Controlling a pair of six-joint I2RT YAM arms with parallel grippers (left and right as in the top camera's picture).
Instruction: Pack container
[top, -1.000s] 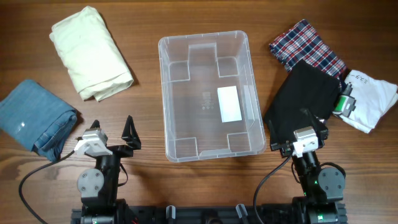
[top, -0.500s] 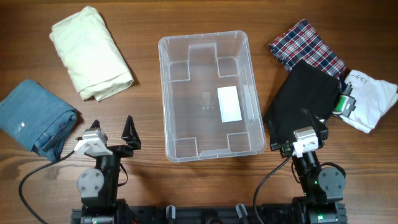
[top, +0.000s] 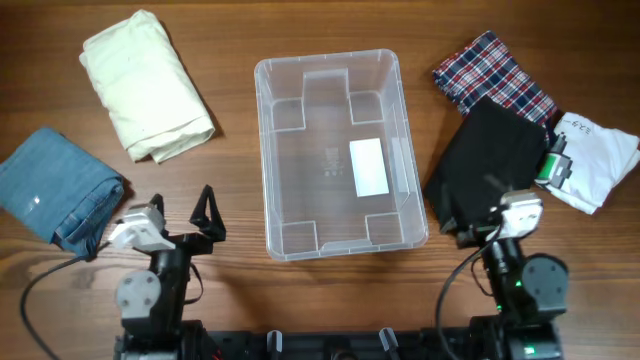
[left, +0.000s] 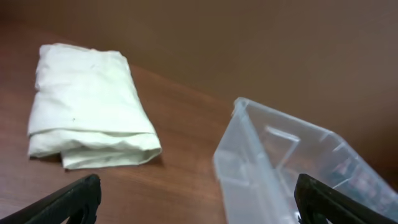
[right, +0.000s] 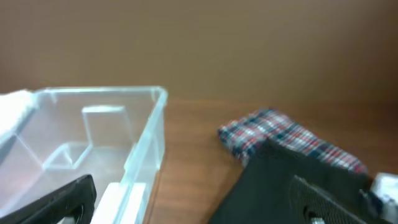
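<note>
On my left, the folded jeans and the cream cloth lie on the desk just where they were a second ago. My left jaws have risen a little; they are spread wide with nothing between them. The container sits mid-desk, unmoved, holding nothing but its own white label. To its right, the plaid cloth, the black cloth overlapping it and the white shirt are undisturbed. My right jaws have swung rightward over the near corner of the black cloth; the wrist view shows them gaping wide and gripping nothing. So the only change is both my arms stirring. I judge packing has not begun: every garment remains outside, and each arm seems to be lining up on its nearest piece
</note>
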